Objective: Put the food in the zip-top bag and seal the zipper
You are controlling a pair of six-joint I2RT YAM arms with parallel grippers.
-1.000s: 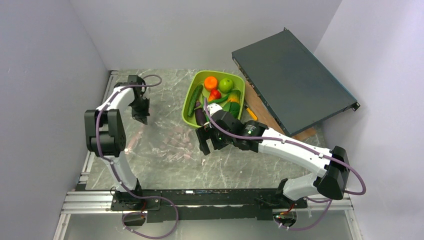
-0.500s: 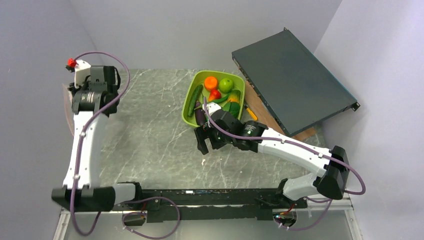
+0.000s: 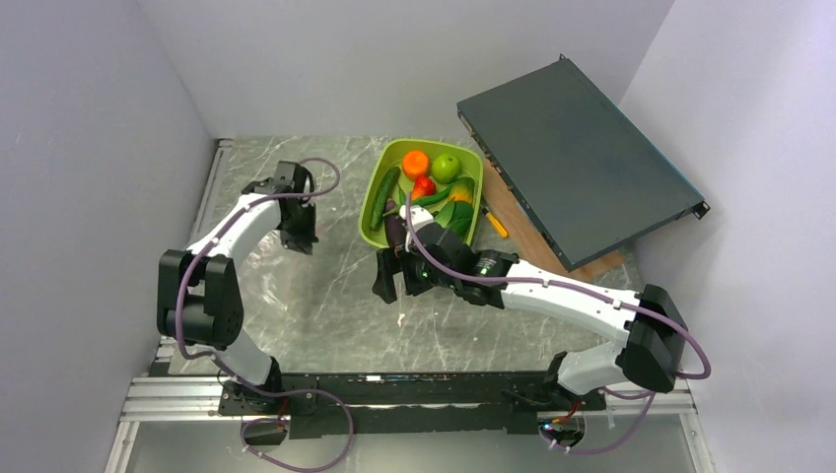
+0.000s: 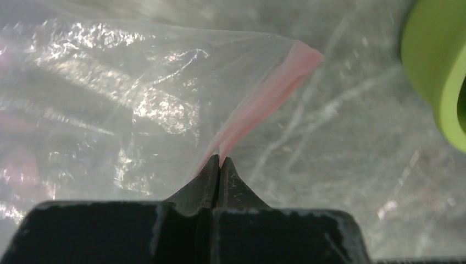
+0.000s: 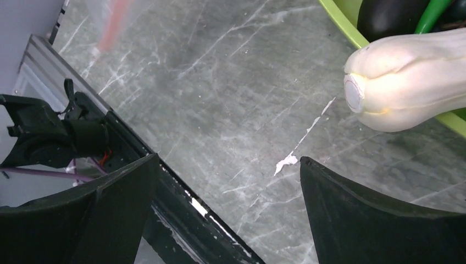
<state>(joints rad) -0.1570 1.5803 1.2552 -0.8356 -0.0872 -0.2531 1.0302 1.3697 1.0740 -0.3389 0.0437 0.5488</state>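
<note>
My left gripper [image 4: 220, 160] is shut on the pink zipper strip [image 4: 264, 104] of the clear crinkly bag [image 4: 110, 110], which spreads to the left over the table. In the top view this gripper [image 3: 299, 236] is left of the lime-green tray [image 3: 371, 225]. The tray holds the food: orange [image 3: 415, 163], green apple [image 3: 446, 168], red pepper [image 3: 424, 185], cucumber [image 3: 383, 197], eggplant [image 3: 394, 229]. My right gripper [image 3: 386, 281] is open and empty just in front of the tray. In its wrist view the gripper [image 5: 229, 159] hangs above bare table, with the white leek [image 5: 406, 82] at the upper right.
A large dark flat panel [image 3: 577, 163] lies tilted at the back right on a wooden board [image 3: 522, 222]. An orange-handled screwdriver [image 3: 496, 225] lies beside the tray. Grey walls stand on three sides. The metal rail [image 3: 394, 389] runs along the near edge.
The left arm swung out to the far left and came back near the tray. The bag no longer lies on the table's middle. The right gripper shifted a little left.
</note>
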